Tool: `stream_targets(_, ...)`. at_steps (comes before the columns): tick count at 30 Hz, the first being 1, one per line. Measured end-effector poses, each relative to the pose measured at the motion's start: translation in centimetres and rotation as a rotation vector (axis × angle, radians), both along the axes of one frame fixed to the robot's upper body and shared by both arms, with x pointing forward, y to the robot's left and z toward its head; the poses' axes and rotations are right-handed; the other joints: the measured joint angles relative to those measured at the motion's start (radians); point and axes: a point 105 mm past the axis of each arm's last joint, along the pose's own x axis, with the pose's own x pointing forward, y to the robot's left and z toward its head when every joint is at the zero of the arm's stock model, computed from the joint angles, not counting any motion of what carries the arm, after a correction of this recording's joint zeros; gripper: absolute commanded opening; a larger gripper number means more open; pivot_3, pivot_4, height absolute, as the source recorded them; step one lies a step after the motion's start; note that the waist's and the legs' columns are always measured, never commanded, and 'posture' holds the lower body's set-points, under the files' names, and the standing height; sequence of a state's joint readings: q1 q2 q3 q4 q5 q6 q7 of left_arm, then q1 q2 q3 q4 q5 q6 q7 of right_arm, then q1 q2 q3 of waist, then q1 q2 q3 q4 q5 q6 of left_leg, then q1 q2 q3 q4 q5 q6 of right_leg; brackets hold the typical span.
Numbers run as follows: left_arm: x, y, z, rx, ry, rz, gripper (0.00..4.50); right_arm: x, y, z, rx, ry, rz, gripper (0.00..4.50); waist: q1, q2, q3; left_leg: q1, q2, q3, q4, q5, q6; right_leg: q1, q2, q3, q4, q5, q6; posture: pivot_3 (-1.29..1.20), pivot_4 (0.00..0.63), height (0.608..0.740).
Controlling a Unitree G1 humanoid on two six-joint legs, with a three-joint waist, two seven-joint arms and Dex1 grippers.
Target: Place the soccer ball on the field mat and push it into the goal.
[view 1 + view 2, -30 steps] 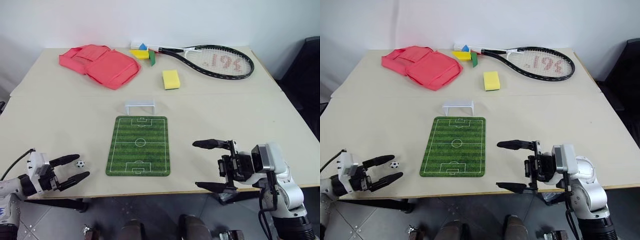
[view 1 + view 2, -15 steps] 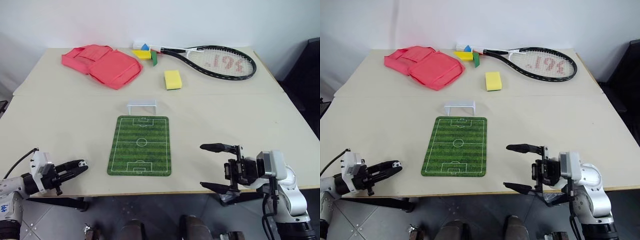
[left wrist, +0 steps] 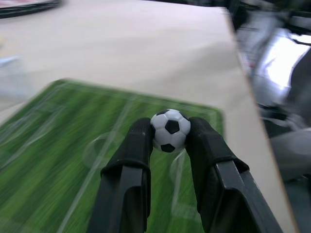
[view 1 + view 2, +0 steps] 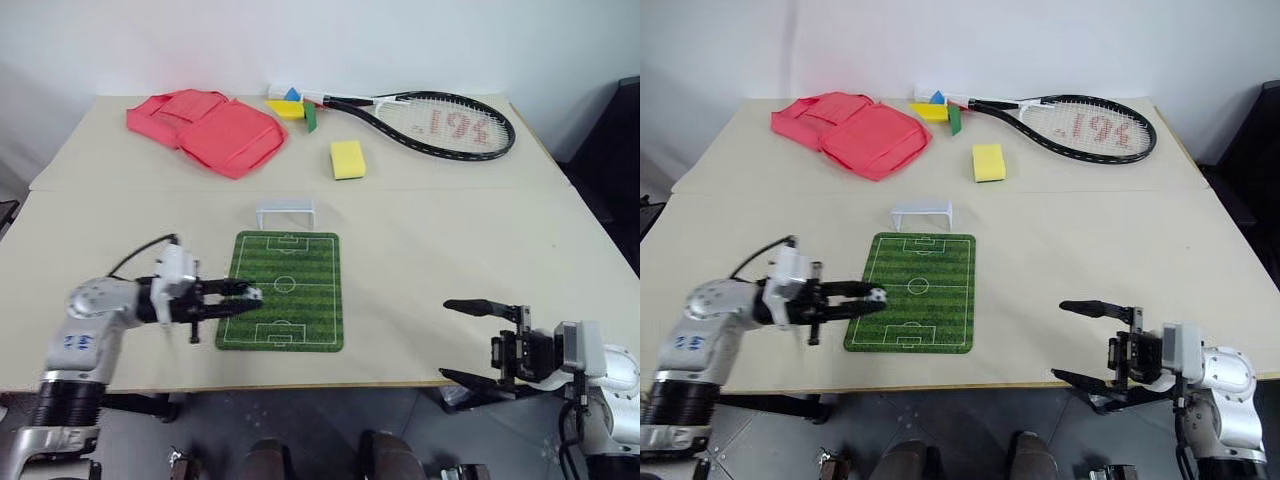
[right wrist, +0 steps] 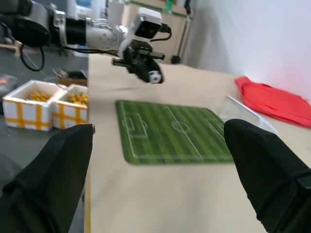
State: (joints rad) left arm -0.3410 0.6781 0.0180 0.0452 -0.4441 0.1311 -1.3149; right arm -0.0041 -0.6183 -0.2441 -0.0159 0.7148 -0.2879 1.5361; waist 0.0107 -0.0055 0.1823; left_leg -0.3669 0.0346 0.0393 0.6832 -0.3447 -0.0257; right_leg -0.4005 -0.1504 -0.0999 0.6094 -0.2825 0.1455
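1. Ball: soccer ball [image 3: 168, 130] is pinched at the tips of the L gripper [image 4: 243, 298], lower left of centre, over the field mat [image 4: 300, 270] edge.
2. R gripper [image 4: 477, 340] gapes wide w/ nothing in it, lower right.
3. Looks tiny, hard, round; prob. rolls off fast, so squeeze its middle.

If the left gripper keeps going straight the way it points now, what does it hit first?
Probably nothing close by. The left gripper, shut on the soccer ball, points across the field mat above its surface; the line looks free toward the right gripper, though depth is unclear.

red "196" on racket strings [image 4: 448, 123]
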Motion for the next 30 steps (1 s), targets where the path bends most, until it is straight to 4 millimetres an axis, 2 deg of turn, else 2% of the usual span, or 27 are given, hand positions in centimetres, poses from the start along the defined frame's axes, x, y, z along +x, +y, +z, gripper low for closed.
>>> stream_targets(5,-0.5,-1.9,-2.4,0.080,0.009,-0.080,0.87,0.3,-0.3,-0.2,-0.011,0.002,-0.016,4.50,0.002,0.000,0.000,0.000,0.000,0.000,0.001,0.000,0.000,0.000,0.000,0.000,0.000,0.000,0.000,0.00,0.150,0.740)
stream_targets(12,0.2,-2.0,-5.1,0.165,0.008,-0.041,0.87,0.7,0.1,-0.3,-0.041,-0.006,-0.012,4.50,0.013,0.000,0.000,0.000,0.000,0.000,0.001,0.000,0.000,0.001,0.000,0.000,0.000,0.000,0.000,0.00,0.150,0.740)
stream_targets(17,1.2,-2.1,-4.8,0.163,-0.040,-0.021,0.87,0.8,1.1,-0.4,-0.047,0.013,-0.005,4.50,0.016,0.000,0.000,0.000,0.000,0.000,0.001,0.000,0.000,0.001,0.000,0.000,-0.001,0.000,0.000,0.00,0.150,0.740)
stream_targets(30,1.1,-2.0,-5.0,0.150,-0.087,-0.039,0.87,0.6,1.8,0.3,-0.037,0.019,-0.021,4.50,0.015,0.001,0.000,0.001,0.000,0.000,0.001,0.000,0.000,0.002,0.000,0.000,0.000,0.000,0.000,0.00,0.150,0.740)
